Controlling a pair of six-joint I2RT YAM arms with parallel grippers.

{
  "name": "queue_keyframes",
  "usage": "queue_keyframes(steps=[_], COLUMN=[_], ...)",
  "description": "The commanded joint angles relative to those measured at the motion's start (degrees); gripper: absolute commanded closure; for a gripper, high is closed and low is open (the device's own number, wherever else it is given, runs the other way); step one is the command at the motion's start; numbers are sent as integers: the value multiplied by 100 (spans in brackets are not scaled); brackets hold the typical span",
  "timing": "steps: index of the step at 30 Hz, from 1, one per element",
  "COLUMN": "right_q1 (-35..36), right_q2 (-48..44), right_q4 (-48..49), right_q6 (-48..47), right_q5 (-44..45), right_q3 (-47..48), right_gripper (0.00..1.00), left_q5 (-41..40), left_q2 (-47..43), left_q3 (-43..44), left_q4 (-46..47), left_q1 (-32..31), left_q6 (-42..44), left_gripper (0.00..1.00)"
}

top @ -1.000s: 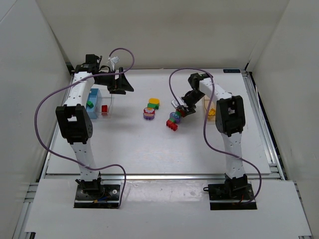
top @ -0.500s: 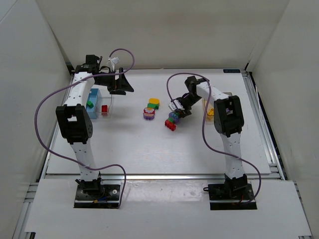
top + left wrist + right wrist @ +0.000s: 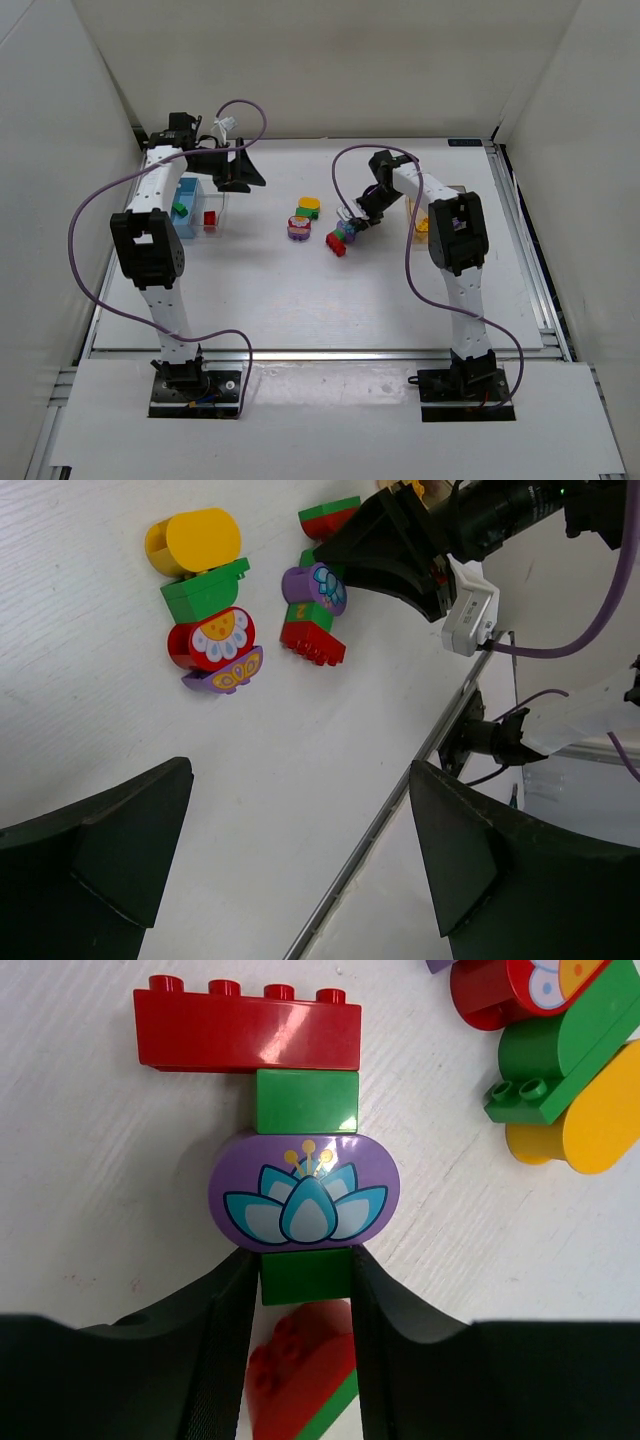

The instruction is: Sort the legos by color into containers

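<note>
My right gripper (image 3: 356, 222) (image 3: 303, 1265) is shut on the green end brick (image 3: 305, 1275) of a mixed lego stack (image 3: 340, 238) lying on the table. The stack runs green, purple lotus piece (image 3: 303, 1192), green (image 3: 306, 1101), red bar (image 3: 247, 1030). A red-and-green piece (image 3: 300, 1380) lies between the fingers behind it. A second stack (image 3: 302, 220) (image 3: 205, 615) of yellow, green, red and purple lies to the left. My left gripper (image 3: 240, 170) is open and empty, above the table near the blue-tinted bin (image 3: 186, 188) and clear bin (image 3: 222, 208).
The blue bin holds a green brick (image 3: 180, 209) and the clear bin a red brick (image 3: 210, 218). An orange-amber bin (image 3: 413, 212) with a yellow brick (image 3: 424, 225) stands right of my right gripper. The grey bin is not clearly seen. White walls enclose the table.
My right gripper has moved a little left and away from the orange bin, and the mixed stack has shifted left with it. The left arm has barely moved.
</note>
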Motion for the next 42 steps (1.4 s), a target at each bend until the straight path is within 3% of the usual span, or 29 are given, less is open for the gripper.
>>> queue_keyframes(steps=[1,6,12,18,22,25,26,29,33,42], right_q1=[32,76,181,427,568,586,586,559,551,726], right_q2=[-176,-633,-1406,-1776,-1838,-1917,-1934,-2083,-2365,-2585], right_q4=[-414,-204,375,1236,1685,1905,1914,1958,2205,2257], right_q6=[-2821,-2023,-759,2243,3864,4832,5165,5484,5722,6135], right_q5=[286,427,348,339,524,542,498,410,340,85], right_q3=[-29,-573,-1356,-1085,-873,-811,-768,-854,-1101,-890], right_gripper=[76,90,98,100,100,100,100,100,100,100], left_q5=[364,698,857,646,1321,1709,1675,1508,1393,1331], left_q2=[-64,-291,-819,-1294,-1286,-1417,-1609,-1848,-1375,-865], left_q3=[5,-82,-1040,-1638,-1858,-2305,-2455,-3018,-2633,-2149], left_q4=[-40,-75,110,399,400,1109,1834,2814,2186,2141], left_q1=[44,-79,-422,-773,-923,-914,-888,-783,-765,-774], left_q6=[89,317,466,607,669,180,-32,-667,-386,-377], left_gripper=[1,1,0,1,1,1,1,2,7,8])
